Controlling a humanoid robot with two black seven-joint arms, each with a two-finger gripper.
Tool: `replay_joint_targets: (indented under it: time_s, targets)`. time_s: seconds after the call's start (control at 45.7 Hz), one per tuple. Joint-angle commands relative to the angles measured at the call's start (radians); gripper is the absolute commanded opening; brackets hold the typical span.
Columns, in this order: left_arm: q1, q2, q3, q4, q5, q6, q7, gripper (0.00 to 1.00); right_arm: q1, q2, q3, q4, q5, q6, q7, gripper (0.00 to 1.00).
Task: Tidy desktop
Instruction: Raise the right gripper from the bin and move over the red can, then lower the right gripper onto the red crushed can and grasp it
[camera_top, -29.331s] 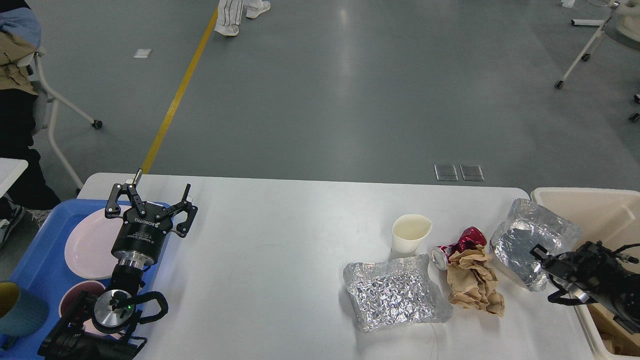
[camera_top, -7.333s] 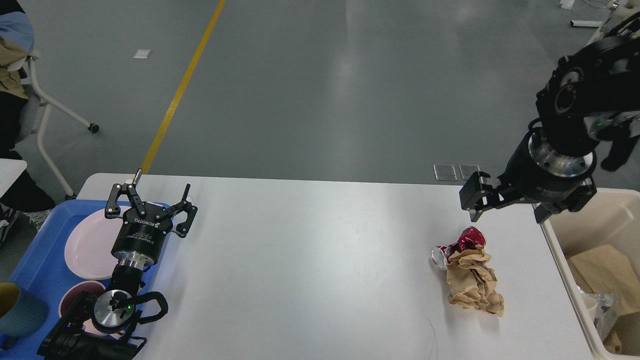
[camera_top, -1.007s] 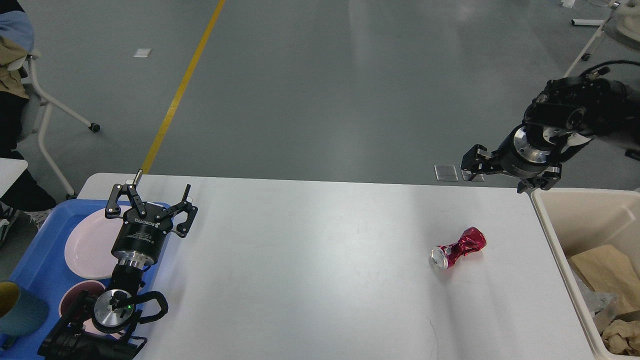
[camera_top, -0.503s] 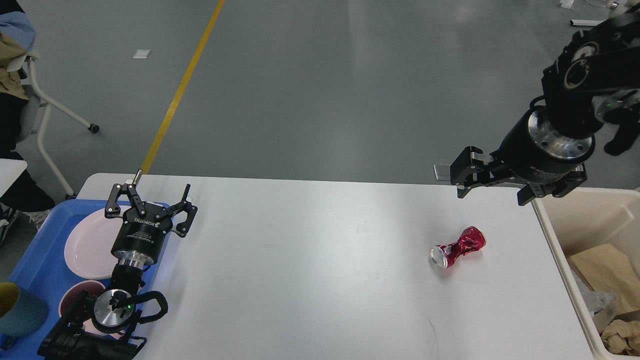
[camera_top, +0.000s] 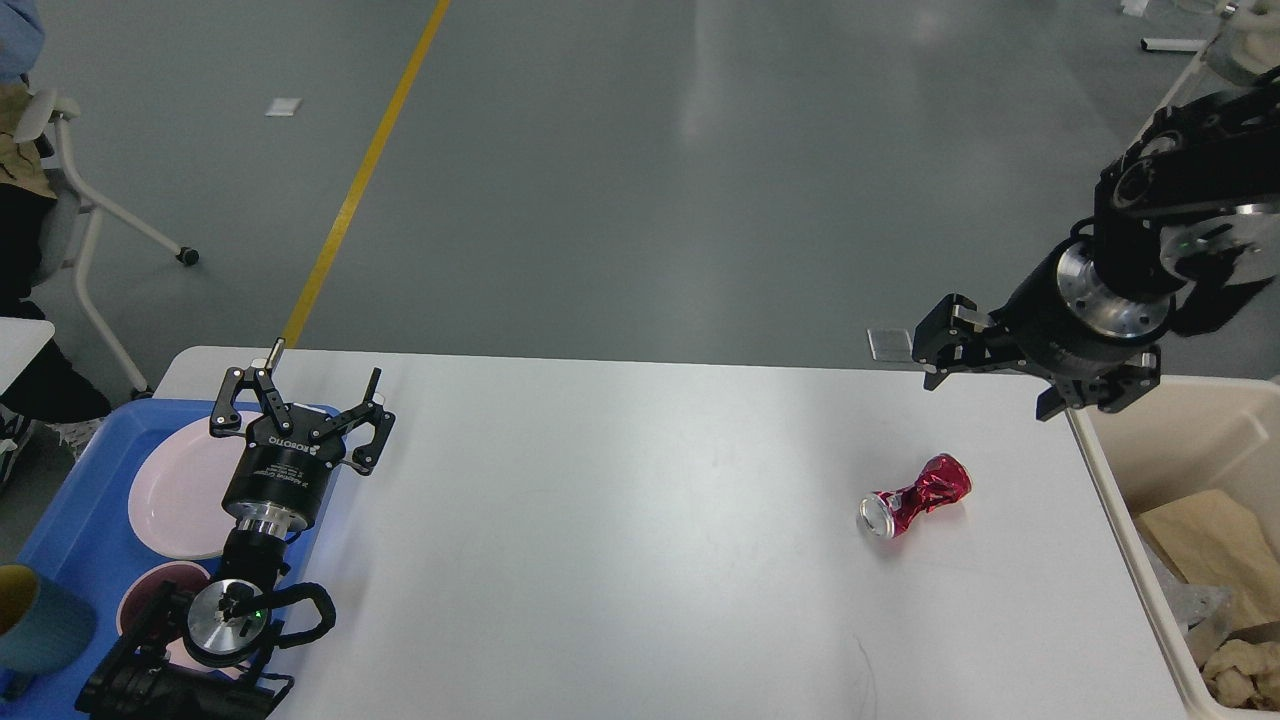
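Note:
The white desktop (camera_top: 620, 520) fills the lower view. A crushed red can (camera_top: 915, 496) lies on its side at the right part of it. My right gripper (camera_top: 990, 385) hangs open and empty above the desktop's far right edge, above and a little right of the can. My left gripper (camera_top: 300, 405) is open and empty, pointing up at the left, over the edge of a blue tray (camera_top: 70, 520).
The blue tray holds a pink plate (camera_top: 175, 490), a pink bowl (camera_top: 150, 595) and a teal cup (camera_top: 35, 620). A beige bin (camera_top: 1190, 440) at the desktop's right end holds brown paper and foil. A chair stands at the far left.
Since 7.3 s ago the crumpled brown paper has left the desktop and now lies in the bin. In the last second my right gripper swung over the far right edge, staying open.

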Motion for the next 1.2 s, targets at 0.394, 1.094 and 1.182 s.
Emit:
replay_joint_targets:
  time_s: [0.394,1.094,1.182]
  targets:
    - [0.0,0.0,0.0,0.0,0.0,0.0,0.0,0.96,-0.716,0.011,0.224,-0.58,0.191,-0.052,0.0,0.96]
    - [0.0,0.0,0.0,0.0,0.0,0.0,0.0,0.96,-1.114,0.178,0.382,-1.116,0.172,-0.06,0.003,0.98]
    - [0.0,0.0,0.0,0.0,0.0,-0.002,0.0,0.96,-1.128,0.185,0.382,-1.126,0.174,-0.075,0.003,0.98]
